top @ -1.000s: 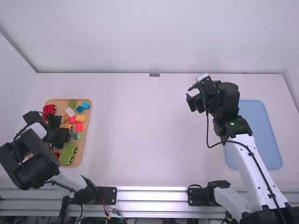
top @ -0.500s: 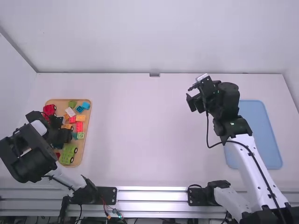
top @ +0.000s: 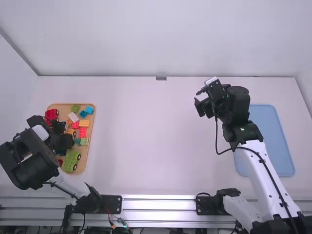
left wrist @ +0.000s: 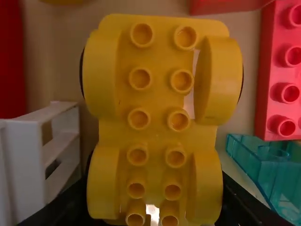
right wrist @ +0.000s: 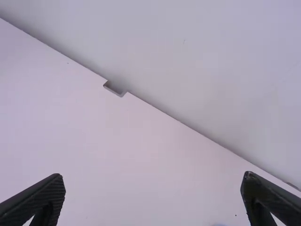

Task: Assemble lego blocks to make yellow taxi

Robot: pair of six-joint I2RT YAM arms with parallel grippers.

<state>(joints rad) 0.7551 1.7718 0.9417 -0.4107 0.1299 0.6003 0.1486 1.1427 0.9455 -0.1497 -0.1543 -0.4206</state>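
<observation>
My left gripper is low over the wooden tray at the left. In the left wrist view, the yellow wheeled base, studs up, lies between the fingers of the left gripper, which is part open around its nearer pair of wheel arches. Part of this base shows beside the gripper in the high view. My right gripper hangs over the right half of the table, open with nothing between its fingers; in the right wrist view the right gripper is spread wide.
Around the base are a white frame block, a pink-red brick and a teal block. The tray also carries a green wheeled piece and blue bricks. A blue tray sits on the right.
The left arm has moved down a little, mostly in the first half second. The right arm has stayed still.
</observation>
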